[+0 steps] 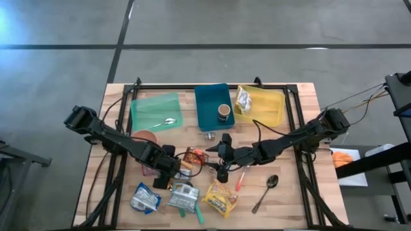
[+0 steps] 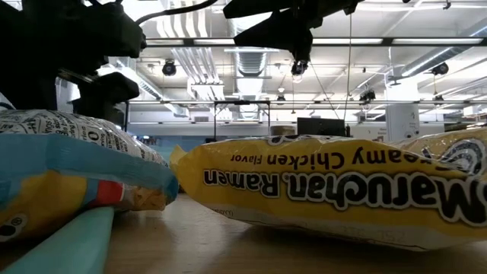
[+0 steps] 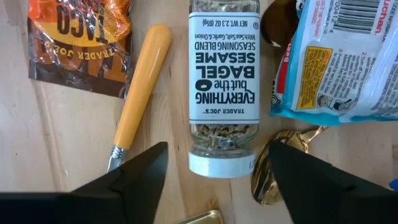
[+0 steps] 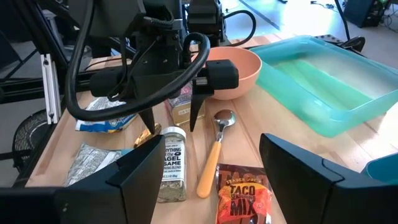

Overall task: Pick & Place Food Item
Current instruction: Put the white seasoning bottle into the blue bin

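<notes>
A seasoning jar (image 3: 224,87) labelled "Everything but the bagel" lies on its side on the wooden table, seen too in the right wrist view (image 4: 169,168). My left gripper (image 3: 217,155) points down over it. It is open, with one finger on each side of the jar's white-capped end (image 3: 221,165) and a gap on both sides. My right gripper (image 4: 211,168) hovers open near the table's middle, above a Taco Mix packet (image 4: 244,196), with nothing between its fingers. In the high view the two grippers (image 1: 172,170) (image 1: 218,160) stand close together.
An orange-handled spoon (image 3: 140,87) and a gold spoon (image 3: 273,180) lie beside the jar, with a ramen packet (image 3: 342,62) close by. A pink bowl (image 1: 144,136), green tray (image 1: 156,111), blue bin (image 1: 215,106) and yellow bin (image 1: 260,106) stand behind. More packets (image 1: 218,199) lie near the front edge.
</notes>
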Robot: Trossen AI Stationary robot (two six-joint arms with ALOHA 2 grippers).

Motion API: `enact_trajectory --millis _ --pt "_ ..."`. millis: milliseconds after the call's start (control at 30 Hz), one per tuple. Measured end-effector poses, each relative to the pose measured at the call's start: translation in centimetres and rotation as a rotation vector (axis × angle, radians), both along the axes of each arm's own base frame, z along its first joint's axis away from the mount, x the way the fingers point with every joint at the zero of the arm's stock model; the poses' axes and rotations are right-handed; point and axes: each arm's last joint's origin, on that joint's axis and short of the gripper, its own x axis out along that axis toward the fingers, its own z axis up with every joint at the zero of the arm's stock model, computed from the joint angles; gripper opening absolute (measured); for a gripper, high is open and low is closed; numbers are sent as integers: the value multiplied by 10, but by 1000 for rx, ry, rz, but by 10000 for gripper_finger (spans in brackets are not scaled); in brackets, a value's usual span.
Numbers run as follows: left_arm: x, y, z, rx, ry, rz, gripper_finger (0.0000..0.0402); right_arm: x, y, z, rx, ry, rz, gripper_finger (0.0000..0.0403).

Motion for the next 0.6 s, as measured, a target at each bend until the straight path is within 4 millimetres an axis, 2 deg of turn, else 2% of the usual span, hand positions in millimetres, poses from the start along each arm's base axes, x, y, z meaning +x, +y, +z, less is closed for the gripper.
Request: enact_trajectory --millis 200,600 --pt "0 0 -2 -7 -4 18 332 0 0 0 0 0 0 260" --pt "-5 2 -17 -17 -22 25 335 0 0 0 0 0 0 260"
